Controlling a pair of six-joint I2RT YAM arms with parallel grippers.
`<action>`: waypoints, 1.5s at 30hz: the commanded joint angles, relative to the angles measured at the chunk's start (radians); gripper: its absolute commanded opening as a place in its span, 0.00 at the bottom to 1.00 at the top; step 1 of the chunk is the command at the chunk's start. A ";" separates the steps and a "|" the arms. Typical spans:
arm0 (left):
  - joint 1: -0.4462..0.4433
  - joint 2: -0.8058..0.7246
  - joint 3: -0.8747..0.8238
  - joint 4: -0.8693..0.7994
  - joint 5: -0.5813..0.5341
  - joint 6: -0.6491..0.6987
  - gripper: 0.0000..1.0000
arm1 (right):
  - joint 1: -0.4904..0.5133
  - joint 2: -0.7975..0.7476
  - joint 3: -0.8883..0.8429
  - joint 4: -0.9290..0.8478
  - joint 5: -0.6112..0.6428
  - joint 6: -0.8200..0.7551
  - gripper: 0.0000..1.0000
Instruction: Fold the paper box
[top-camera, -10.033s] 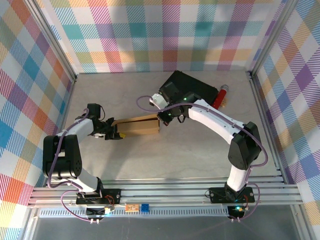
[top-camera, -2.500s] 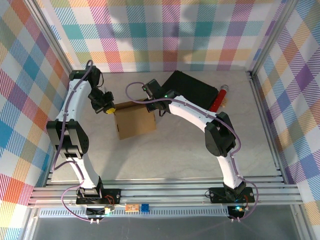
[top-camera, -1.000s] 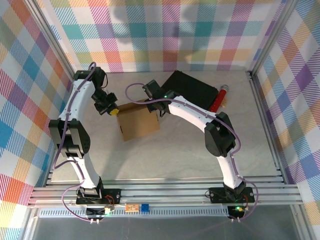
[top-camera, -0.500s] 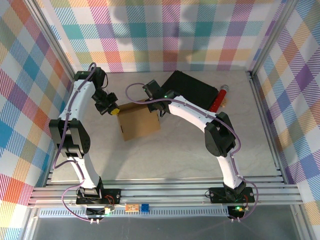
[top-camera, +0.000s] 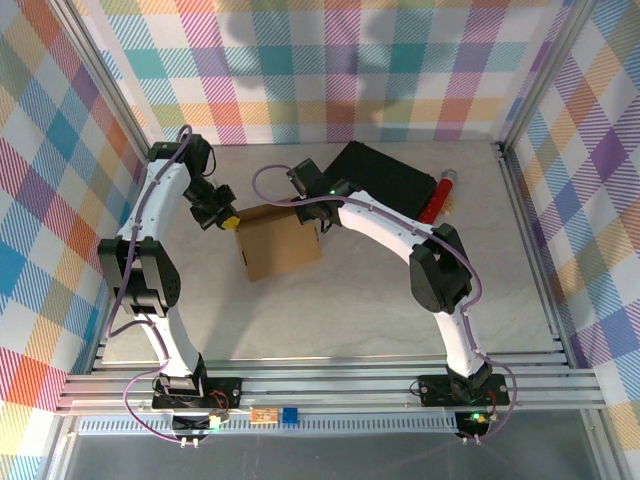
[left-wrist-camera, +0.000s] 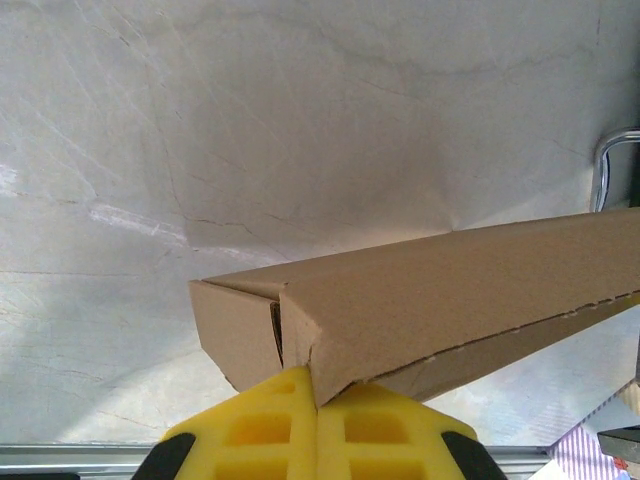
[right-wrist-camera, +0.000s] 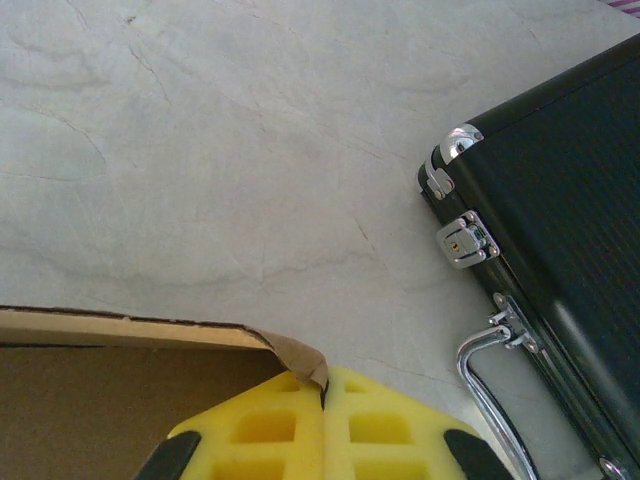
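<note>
Brown cardboard paper box (top-camera: 282, 245), likely light and crease-prone; left hand (left-wrist-camera: 318, 398) and right hand (right-wrist-camera: 325, 392) each pinch a corner, best held at folded edges.

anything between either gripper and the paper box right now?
Nothing visible. The left gripper is shut on one corner of the paper box, and the right gripper is shut on a frayed corner of it. The black case lies beside the right gripper, not between it and the box.
</note>
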 joint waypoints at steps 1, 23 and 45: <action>0.008 -0.043 0.005 0.045 0.123 0.001 0.00 | 0.011 0.042 -0.037 -0.069 -0.049 0.012 0.00; 0.009 -0.215 -0.369 0.314 0.177 0.084 0.00 | 0.000 0.049 -0.014 -0.096 -0.070 0.040 0.00; -0.026 -0.232 -0.362 0.368 0.145 -0.047 0.00 | -0.003 0.027 -0.037 -0.086 -0.081 0.040 0.00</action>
